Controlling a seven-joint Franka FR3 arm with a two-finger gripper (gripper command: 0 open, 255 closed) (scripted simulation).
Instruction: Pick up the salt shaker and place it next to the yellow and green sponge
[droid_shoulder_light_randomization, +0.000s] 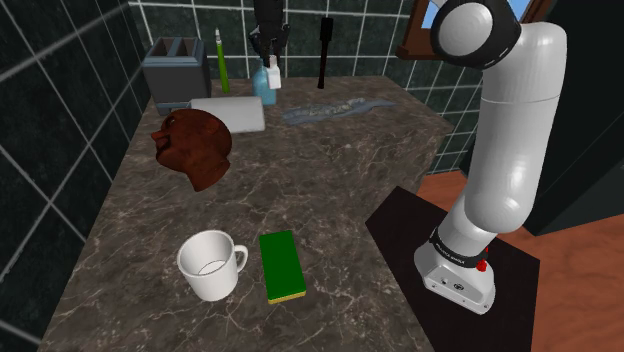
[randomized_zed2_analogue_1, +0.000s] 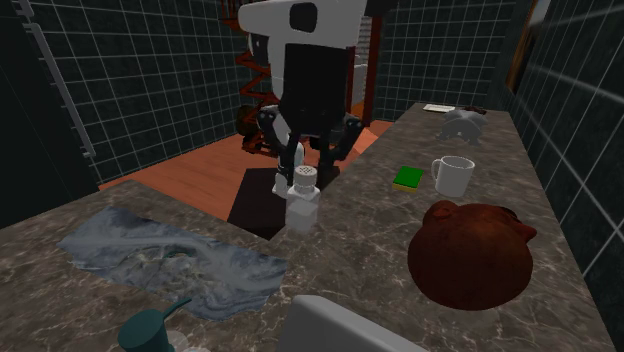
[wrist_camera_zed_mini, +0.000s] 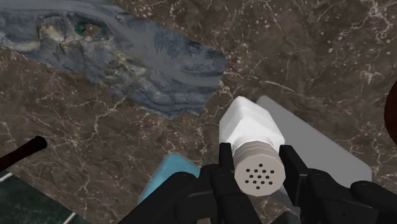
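Note:
My black gripper is shut on the salt shaker, a white body with a grey perforated cap, clasped just below the cap. The second exterior view has the salt shaker hanging upright from the gripper just above the dark marble counter. In the shoulder view the gripper is at the counter's far end, near the tiled wall. The green sponge with a yellow edge lies flat near the front, beside a white mug. The sponge is well away from the shaker.
A grey-blue crumpled cloth and a white slab lie near the gripper. A light blue dispenser, a toaster, a green bottle and a black brush line the wall. A brown bear-head shape sits mid-counter.

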